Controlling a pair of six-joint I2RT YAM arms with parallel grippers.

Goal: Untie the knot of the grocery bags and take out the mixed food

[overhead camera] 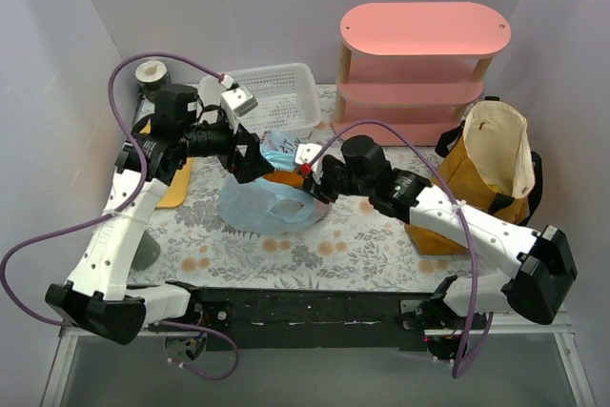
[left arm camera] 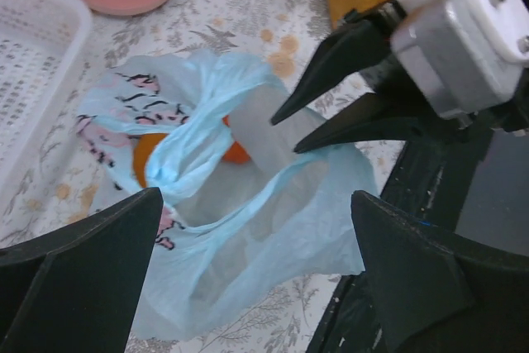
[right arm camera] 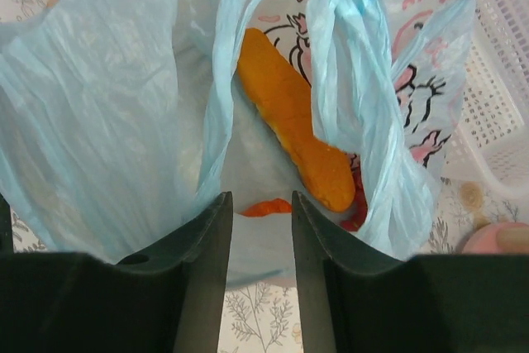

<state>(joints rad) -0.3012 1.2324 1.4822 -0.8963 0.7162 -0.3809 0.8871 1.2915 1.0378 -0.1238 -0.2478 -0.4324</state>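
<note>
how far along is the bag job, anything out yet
Done: the blue bag is untied, pastry still inside. In hand: right gripper, jaws astride a strip at the bag's edge; left gripper open above. Left: empty the bag, then the tote.

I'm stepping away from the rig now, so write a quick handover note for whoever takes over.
Left hand: open wide, above the blue bag.
Right hand: jaws narrow but apart, bag film between them.
Blue bag: mid-table, handles apart, mouth open, orange pastry inside.
Brown tote: upright, far right.
Done: no food out.
Left: empty both bags.
</note>
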